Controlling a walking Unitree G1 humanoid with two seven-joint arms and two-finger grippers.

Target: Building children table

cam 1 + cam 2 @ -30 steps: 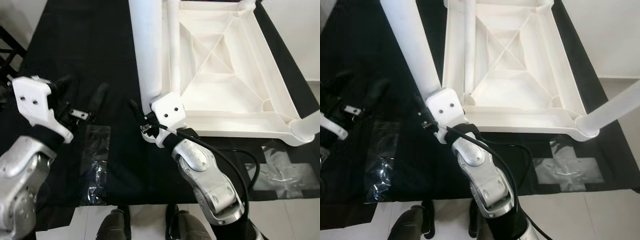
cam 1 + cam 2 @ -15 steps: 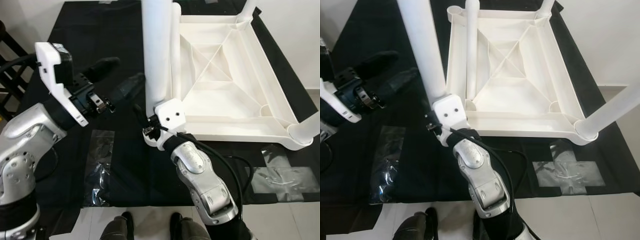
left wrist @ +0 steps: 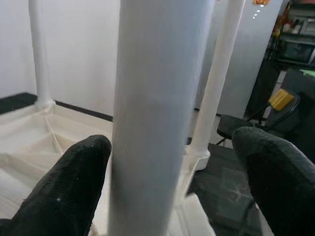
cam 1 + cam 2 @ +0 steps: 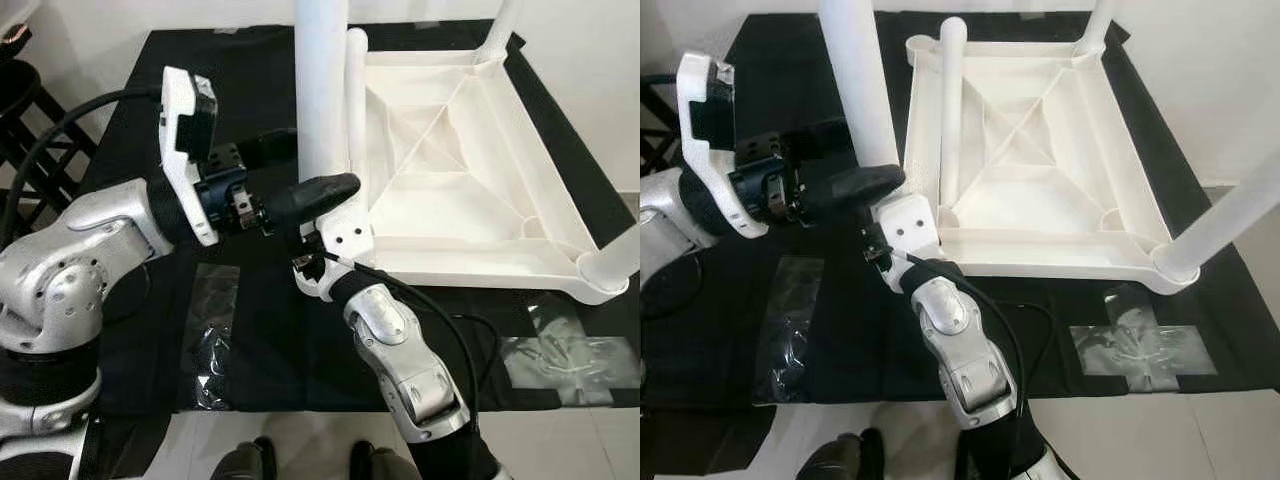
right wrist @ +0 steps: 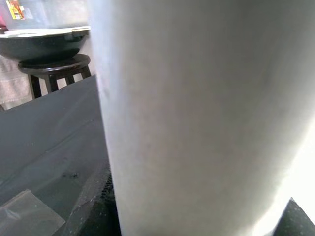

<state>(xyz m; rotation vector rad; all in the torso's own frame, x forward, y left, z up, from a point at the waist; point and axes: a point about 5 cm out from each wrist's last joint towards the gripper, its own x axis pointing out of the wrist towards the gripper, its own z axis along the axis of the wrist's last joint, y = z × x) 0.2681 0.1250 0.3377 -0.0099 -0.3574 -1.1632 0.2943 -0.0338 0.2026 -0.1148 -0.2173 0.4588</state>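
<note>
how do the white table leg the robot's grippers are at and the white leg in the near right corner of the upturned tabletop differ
The white table leg at the grippers stands at the near left corner of the upturned white tabletop, with the right gripper at its base and the open left gripper around it. The near right corner leg sits in its socket, untouched. Both are plain white tubes.

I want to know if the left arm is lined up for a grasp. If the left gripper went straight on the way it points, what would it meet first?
The upright white table leg. It stands between the open fingers of the left gripper, so the palm would probably meet it first, though depth is hard to judge.
</note>
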